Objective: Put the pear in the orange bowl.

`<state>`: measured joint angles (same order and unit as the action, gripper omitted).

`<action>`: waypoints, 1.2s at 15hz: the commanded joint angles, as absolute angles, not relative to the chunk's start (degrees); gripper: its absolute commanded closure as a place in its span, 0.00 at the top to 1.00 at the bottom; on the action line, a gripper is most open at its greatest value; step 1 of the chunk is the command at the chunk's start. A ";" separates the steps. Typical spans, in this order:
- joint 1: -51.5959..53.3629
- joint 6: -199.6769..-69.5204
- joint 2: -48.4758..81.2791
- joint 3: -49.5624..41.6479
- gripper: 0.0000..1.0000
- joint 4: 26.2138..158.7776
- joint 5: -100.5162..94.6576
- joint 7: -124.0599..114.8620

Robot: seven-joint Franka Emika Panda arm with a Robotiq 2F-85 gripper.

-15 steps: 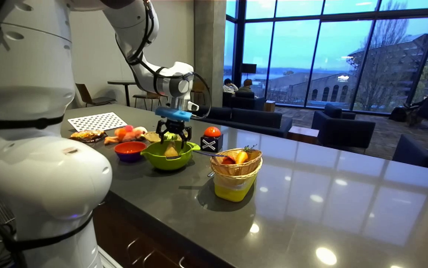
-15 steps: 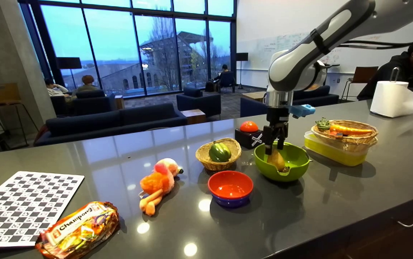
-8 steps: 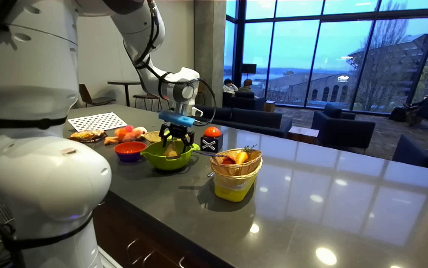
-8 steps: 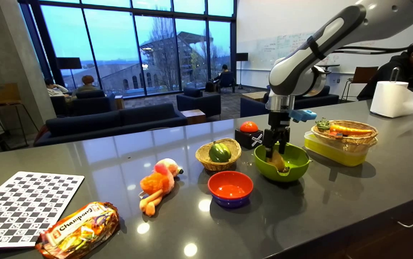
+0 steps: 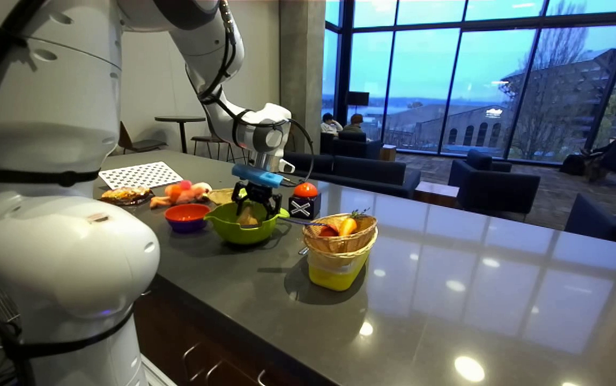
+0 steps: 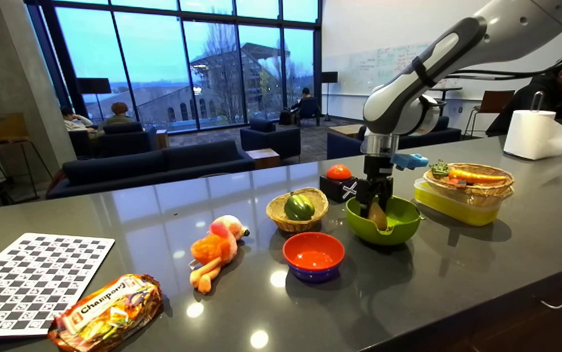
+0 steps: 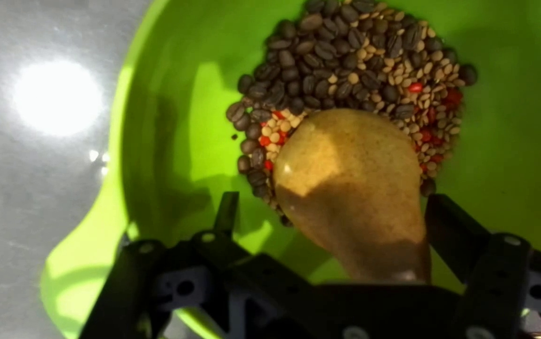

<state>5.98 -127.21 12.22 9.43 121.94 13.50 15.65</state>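
The yellow-brown pear (image 7: 359,174) lies in the lime-green bowl (image 7: 510,141), on dark beans, pale lentils and red bits. It also shows in both exterior views (image 5: 247,219) (image 6: 377,216). My gripper (image 7: 332,197) is open and lowered into the green bowl (image 6: 383,235), with its fingers on either side of the pear. In the wrist view the right finger is very near or touching the pear; the left finger stands apart from it. The orange-red bowl (image 6: 314,250) is empty, stacked on a purple-blue bowl (image 6: 315,275), beside the green bowl. It is outside the wrist view.
A basket with a green squash (image 6: 299,207) and a black box with an orange dome (image 6: 339,186) stand near the green bowl. A yellow container (image 6: 461,205) bears a wicker basket with a carrot. A plush toy (image 6: 214,249) and noodle packet (image 6: 109,313) lie farther off.
My gripper has moved down into the green bowl around the pear and stays open. The green bowl has shifted slightly and the pear's lean has changed a little.
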 commanded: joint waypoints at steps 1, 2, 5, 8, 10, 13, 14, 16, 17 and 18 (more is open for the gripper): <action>5.77 -125.90 12.54 9.21 1.00 121.15 13.57 13.35; 5.89 -125.58 12.18 9.26 1.00 121.43 13.53 12.55; 6.16 -124.89 11.92 9.19 1.00 121.54 13.22 10.04; 6.41 -124.28 11.56 9.16 1.00 121.73 12.80 7.86; 6.47 -123.93 11.62 9.16 0.78 121.53 12.84 6.98; 6.56 -123.16 11.92 9.22 0.61 121.22 13.03 6.49; 6.65 -122.89 11.85 9.28 0.54 121.33 13.21 6.30; 6.66 -122.65 11.85 9.28 0.47 121.29 13.41 6.25; 6.64 -122.65 11.86 9.28 0.47 121.26 13.54 6.25; 6.61 -122.65 11.82 9.25 0.47 121.29 13.56 6.26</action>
